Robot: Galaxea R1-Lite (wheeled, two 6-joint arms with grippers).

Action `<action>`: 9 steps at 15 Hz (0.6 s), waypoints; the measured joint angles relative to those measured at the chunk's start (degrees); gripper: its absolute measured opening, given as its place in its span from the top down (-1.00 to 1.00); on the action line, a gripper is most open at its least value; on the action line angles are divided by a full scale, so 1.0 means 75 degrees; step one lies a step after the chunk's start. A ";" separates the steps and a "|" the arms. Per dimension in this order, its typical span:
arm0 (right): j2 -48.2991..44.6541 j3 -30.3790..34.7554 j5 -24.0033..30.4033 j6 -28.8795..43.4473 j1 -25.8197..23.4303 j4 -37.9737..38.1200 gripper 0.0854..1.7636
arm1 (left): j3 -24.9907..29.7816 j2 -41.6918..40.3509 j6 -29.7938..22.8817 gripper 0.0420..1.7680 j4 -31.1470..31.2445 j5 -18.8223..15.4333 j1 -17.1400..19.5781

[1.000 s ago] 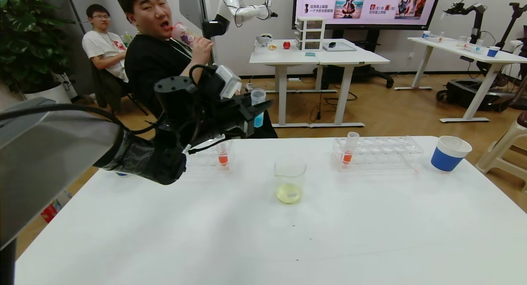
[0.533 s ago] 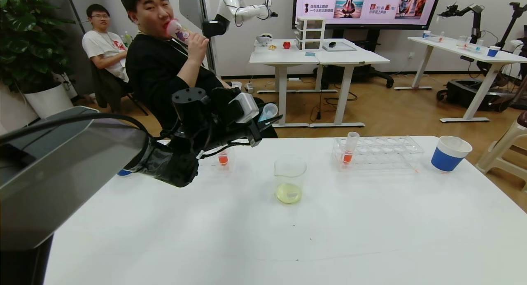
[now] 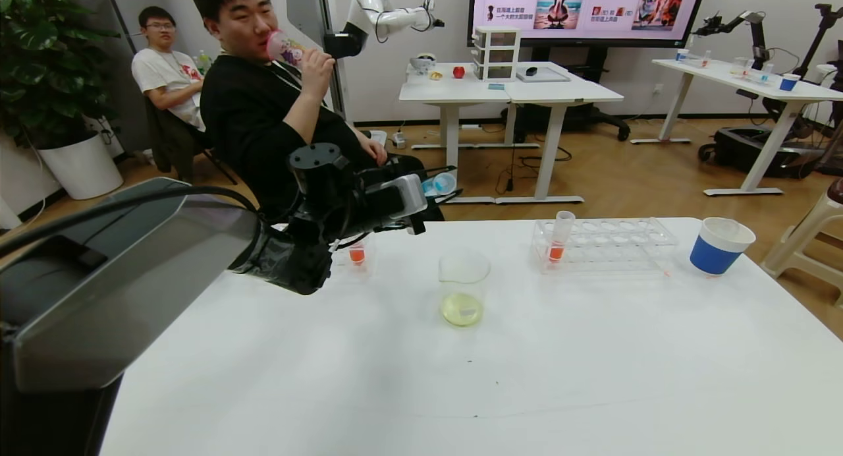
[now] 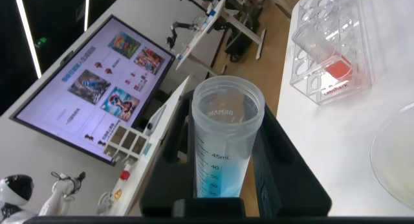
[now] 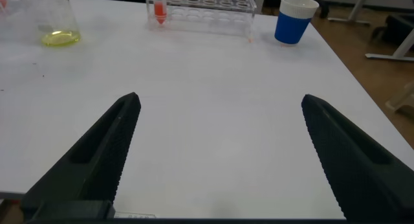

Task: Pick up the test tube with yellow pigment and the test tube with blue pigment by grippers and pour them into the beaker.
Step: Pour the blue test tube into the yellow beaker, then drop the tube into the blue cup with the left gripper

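My left gripper (image 3: 445, 183) is shut on the test tube with blue pigment (image 3: 440, 182) and holds it tipped almost flat in the air, up and behind-left of the beaker (image 3: 464, 288). In the left wrist view the tube (image 4: 226, 146) sits between the black fingers (image 4: 284, 166), its open mouth away from the wrist and turquoise liquid low inside. The beaker stands mid-table with pale yellow liquid in its bottom. The test tube with yellow pigment is out of view. My right gripper (image 5: 220, 130) is open and empty over the near table.
A clear rack (image 3: 619, 242) at the back right holds an orange-red tube (image 3: 560, 235). A white-and-blue paper cup (image 3: 719, 245) stands right of it. Another orange-red tube (image 3: 356, 252) stands in a rack behind my left arm. A person sits just beyond the table's far edge.
My left gripper has turned over and moved right, tipping the blue tube from upright to nearly flat. The beaker and racks have not moved.
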 joint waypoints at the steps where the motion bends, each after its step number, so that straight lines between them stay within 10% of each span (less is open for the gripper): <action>1: 0.0000 0.0000 0.0000 0.0000 0.0000 0.0000 -0.97 | -0.0101 0.0076 0.0216 0.47 -0.0020 -0.0187 -0.0059; 9: 0.0000 0.0000 0.0000 0.0000 0.0000 0.0000 -0.97 | -0.0228 0.0400 0.2399 0.47 0.0176 -0.1081 -0.0213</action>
